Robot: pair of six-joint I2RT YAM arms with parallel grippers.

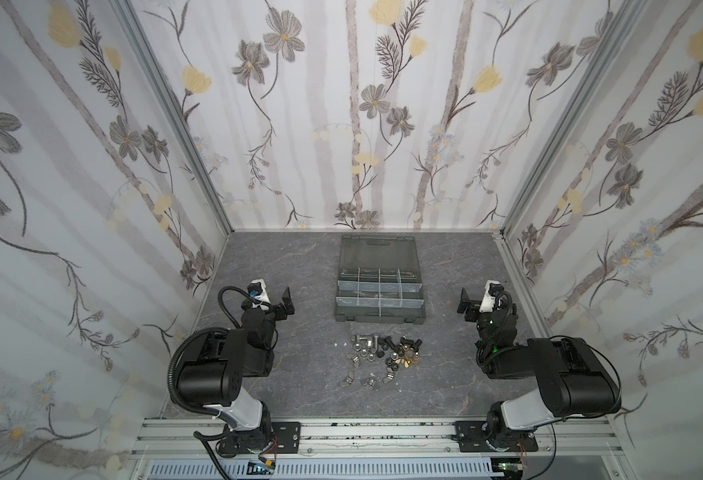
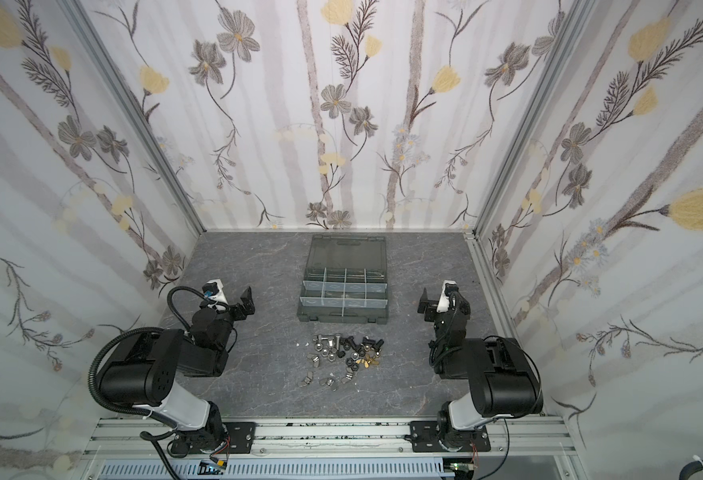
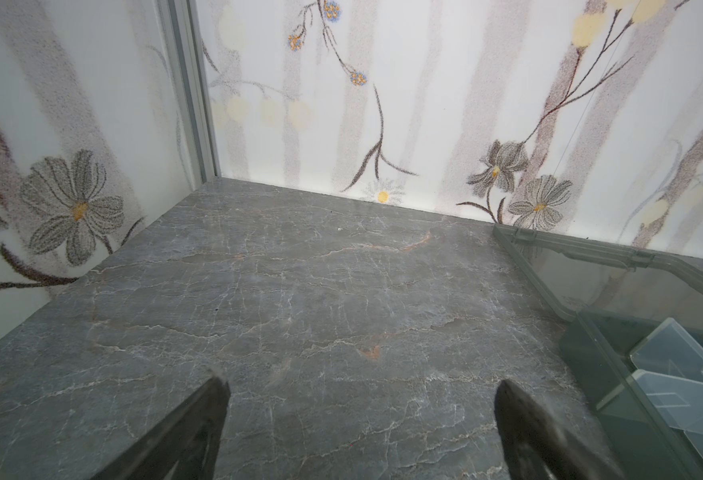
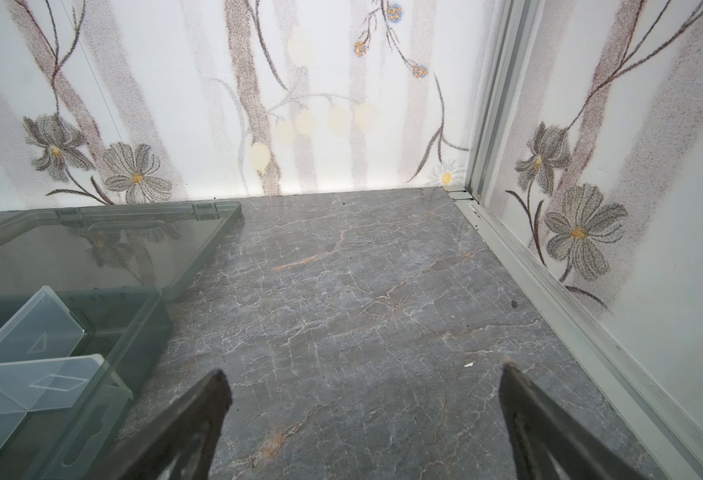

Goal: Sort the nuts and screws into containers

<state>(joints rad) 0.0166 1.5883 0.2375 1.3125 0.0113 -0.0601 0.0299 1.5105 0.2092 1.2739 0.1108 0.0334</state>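
Observation:
The screws (image 1: pixel 361 341) and nuts (image 1: pixel 393 358) lie in one loose pile on the grey marble-look table, in front of the open organizer case (image 1: pixel 343 309); in both top views the pile (image 2: pixel 343 353) sits between the arms. Silver winged nuts (image 1: pixel 346 381) lie at its near edge. The containers (image 1: pixel 389 286) are rows of compartments with translucent dividers. My left gripper (image 1: pixel 287 302) hovers open to the left of the case, and my right gripper (image 1: pixel 464 305) open to its right. In the wrist views both the left gripper (image 3: pixel 362 381) and the right gripper (image 4: pixel 364 368) hold nothing; the pile is out of view there.
The case's smoky lid (image 1: pixel 379 251) lies open flat toward the back wall. Flowered walls enclose the table on three sides. A corner of the case (image 3: pixel 591 345) shows in the left wrist view, and the case (image 4: pixel 150 324) in the right one. A white speck (image 4: pixel 469 365) lies nearby.

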